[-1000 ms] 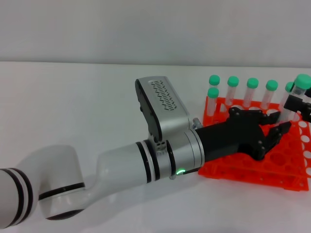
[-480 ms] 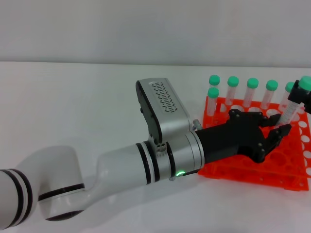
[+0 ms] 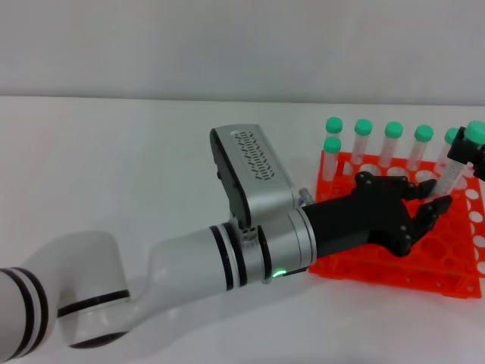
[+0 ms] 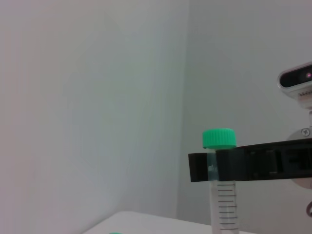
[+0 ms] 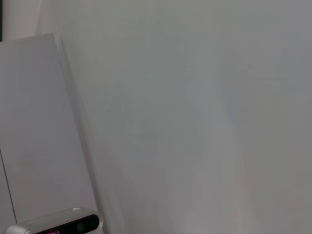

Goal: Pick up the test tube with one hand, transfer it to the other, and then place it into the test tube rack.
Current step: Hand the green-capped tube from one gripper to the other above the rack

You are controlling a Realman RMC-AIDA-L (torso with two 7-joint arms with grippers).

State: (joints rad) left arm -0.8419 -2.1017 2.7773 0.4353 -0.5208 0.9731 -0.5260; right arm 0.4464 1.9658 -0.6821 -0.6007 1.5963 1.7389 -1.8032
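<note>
The left arm (image 3: 189, 265), white and silver with black bands and a lit green light, reaches across the white table (image 3: 114, 152) from the left. Its black left gripper (image 3: 420, 208) hangs over the orange test tube rack (image 3: 424, 265), fingers partly closed and curled, holding the lower end of the test tube (image 3: 455, 167). Six other green-capped tubes (image 3: 363, 144) stand upright along the rack's far rows. At the right edge, the right gripper (image 3: 468, 155) clamps the test tube just below its green cap. The tube hangs tilted above the rack's right portion, not seated in a hole. The left wrist view confirms black fingers (image 4: 243, 165) closed around the tube beneath its cap.
</note>
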